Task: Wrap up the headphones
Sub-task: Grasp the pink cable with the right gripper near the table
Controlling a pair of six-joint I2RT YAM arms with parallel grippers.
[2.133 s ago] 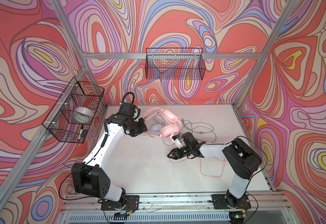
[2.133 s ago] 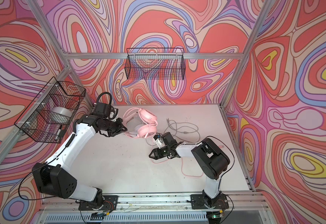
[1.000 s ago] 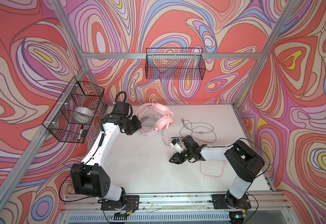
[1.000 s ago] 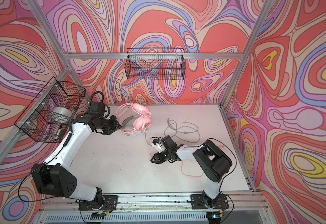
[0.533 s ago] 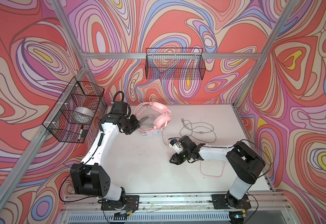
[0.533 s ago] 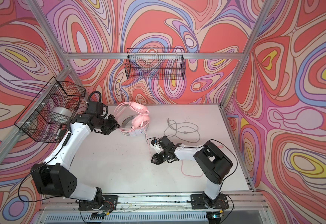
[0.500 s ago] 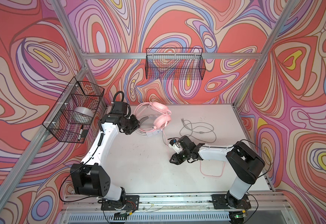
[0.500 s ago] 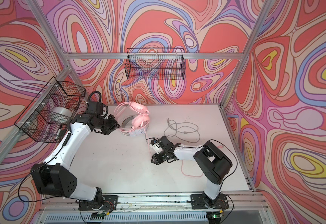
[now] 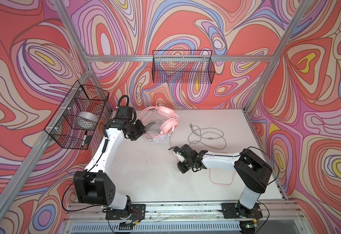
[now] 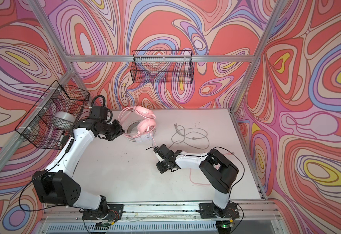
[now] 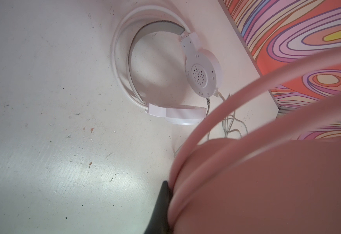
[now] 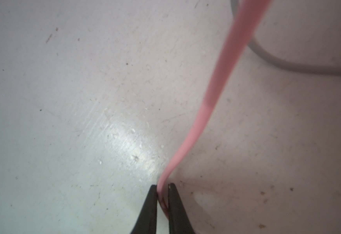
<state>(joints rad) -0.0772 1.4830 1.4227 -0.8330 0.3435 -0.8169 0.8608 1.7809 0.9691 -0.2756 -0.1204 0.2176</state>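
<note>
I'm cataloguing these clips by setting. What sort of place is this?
Probably a lab robot cell, not a home: aluminium frame, swirl-printed wall panels, left arm and right arm bolted to a front rail.

Upper headset point(image 9: 168, 124) over lower headset point(image 9: 161, 138) at table point(image 9: 145, 172) rear-L, loose cable point(image 9: 210, 138) to their R.

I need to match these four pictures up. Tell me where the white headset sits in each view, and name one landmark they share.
In a top view: white headset near the back of the table, left of centre, partly under the pink headset.
In a top view: same spot.
Left wrist: flat on the table, beyond the blurred pink headset.
Right wrist: not in it.
Shared landmark: its grey cable.
</note>
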